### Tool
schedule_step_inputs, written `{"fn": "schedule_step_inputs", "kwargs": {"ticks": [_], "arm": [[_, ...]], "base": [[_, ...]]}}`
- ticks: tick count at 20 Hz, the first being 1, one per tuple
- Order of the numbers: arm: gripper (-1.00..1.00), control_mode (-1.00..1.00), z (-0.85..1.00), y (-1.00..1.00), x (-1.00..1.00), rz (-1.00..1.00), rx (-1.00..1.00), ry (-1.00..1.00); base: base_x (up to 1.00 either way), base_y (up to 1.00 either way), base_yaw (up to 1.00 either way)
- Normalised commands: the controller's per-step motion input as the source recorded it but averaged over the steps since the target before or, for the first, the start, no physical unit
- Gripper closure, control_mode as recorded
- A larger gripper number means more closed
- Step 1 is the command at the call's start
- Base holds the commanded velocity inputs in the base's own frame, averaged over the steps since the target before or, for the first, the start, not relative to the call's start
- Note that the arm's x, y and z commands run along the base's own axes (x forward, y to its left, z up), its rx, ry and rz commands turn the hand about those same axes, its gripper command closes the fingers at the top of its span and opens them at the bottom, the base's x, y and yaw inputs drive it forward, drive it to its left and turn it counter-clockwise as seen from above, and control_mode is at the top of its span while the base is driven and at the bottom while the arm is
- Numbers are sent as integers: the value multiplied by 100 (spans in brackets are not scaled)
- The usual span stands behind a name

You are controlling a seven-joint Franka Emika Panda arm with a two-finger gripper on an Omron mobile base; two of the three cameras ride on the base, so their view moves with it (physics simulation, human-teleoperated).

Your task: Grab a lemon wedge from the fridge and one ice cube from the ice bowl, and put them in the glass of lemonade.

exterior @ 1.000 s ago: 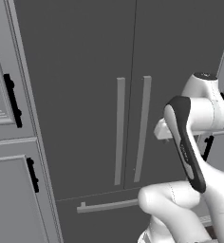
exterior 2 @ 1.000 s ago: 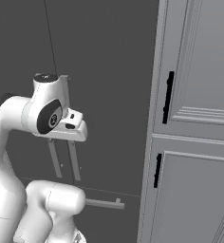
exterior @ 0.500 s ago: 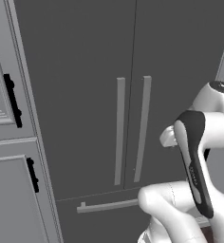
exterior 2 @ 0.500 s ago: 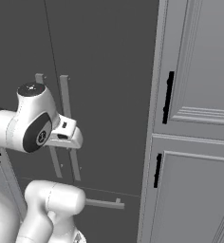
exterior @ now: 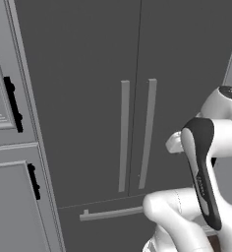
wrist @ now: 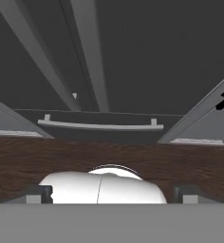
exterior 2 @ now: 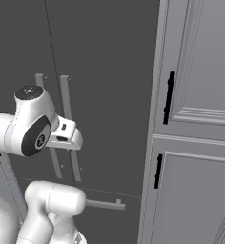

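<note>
- Closed dark grey fridge [exterior: 88,74], matte and flat-fronted, stands beyond the gripper [wrist: 111,197].
- Gripper fingers spread wide, holding nothing.
- Long grey bar handles [exterior: 124,135] run vertically.

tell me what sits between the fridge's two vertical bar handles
Nothing but the thin seam where the two shut doors of the fridge meet; left handle and right handle flank it in the left base view.

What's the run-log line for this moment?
stage: approach | fridge: both doors shut | gripper: open, empty, pointed down at floor | lemon wedge: not yet fetched
</note>
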Motion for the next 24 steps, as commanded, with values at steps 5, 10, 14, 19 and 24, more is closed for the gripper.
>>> {"fn": "schedule_step_inputs", "kwargs": {"ticks": [5, 10, 14, 19, 24], "arm": [[-100, 100, 0, 0, 0, 0, 0, 0], [-100, 100, 0, 0, 0, 0, 0, 0], [-100, 100, 0, 0, 0, 0, 0, 0], [-100, 100, 0, 0, 0, 0, 0, 0], [-100, 100, 0, 0, 0, 0, 0, 0]], "base": [[-66, 0, 0], [-71, 8, 0], [-42, 28, 2], [-26, 7, 0], [1, -68, -34]]}}
